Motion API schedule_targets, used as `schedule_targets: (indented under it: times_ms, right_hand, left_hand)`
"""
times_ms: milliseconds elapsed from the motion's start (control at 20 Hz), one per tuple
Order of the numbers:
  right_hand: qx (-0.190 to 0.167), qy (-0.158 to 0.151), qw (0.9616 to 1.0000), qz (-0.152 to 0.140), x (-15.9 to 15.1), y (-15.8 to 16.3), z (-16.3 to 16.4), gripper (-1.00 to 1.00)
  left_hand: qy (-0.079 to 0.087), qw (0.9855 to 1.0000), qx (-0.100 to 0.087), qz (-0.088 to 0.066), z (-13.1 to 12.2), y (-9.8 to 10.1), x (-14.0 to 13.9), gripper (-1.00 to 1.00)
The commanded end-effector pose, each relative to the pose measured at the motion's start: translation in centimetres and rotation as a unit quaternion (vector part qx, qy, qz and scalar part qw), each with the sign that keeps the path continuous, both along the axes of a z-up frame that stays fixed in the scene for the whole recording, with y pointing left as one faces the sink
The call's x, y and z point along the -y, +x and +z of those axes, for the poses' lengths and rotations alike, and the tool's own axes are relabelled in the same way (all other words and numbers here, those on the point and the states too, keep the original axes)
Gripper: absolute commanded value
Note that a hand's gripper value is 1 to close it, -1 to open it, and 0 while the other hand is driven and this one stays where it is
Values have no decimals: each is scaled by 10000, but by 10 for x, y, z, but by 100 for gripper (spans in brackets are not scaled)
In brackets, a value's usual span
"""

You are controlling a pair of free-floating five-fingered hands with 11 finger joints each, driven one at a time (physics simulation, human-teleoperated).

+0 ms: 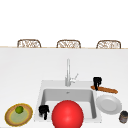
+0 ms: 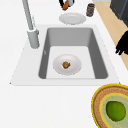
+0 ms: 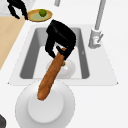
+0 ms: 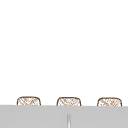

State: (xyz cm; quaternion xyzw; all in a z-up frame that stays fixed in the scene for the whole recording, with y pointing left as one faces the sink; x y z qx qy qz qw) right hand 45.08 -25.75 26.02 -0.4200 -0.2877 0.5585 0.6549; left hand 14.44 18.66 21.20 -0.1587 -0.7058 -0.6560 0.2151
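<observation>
The right hand (image 3: 60,40), fingers curled round one end of the long brown baguette (image 3: 50,77), could let its free end sag onto the round white plate (image 3: 45,105) at 6 o'clock.

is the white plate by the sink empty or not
Empty: the plate has a bare surface; the baguette, held by the right hand, hangs above it.

a tall faucet (image 1: 68,72) stands behind the sink (image 1: 41,92), and in the basin lies a white bowl (image 2: 75,65) with a small brown bit of food (image 2: 66,64) in it. a big red ball (image 1: 67,114) shows at the sink's front. left of the sink a green lime (image 1: 19,109) sits on a woven yellow-rimmed plate (image 1: 10,117). at the far right stands a dark can (image 1: 123,116). three wicker chair backs (image 1: 68,44) line the far edge of the counter.
</observation>
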Motion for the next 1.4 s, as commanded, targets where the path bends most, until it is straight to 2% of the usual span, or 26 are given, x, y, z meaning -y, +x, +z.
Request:
schedule_targets:
  times_ms: [0, 750, 950, 1100, 1350]
  right_hand:
    - [-29, 140, 9999, 55, -24, 0, 8, 100]
    - [8, 235, 9997, 17, -135, 0, 6, 100]
    - [11, 309, 9994, 140, -161, -6, -7, 100]
    - [45, 548, 9979, 353, -172, -13, -21, 100]
    - [112, 765, 9951, 619, -196, -25, -48, 100]
  left_hand:
    - [0, 10000, 0, 0, 0, 0, 0, 0]
    - [0, 10000, 0, 0, 0, 0, 0, 0]
    - [0, 10000, 0, 0, 0, 0, 0, 0]
    - [0, 10000, 0, 0, 0, 0, 0, 0]
    - [0, 10000, 0, 0, 0, 0, 0, 0]
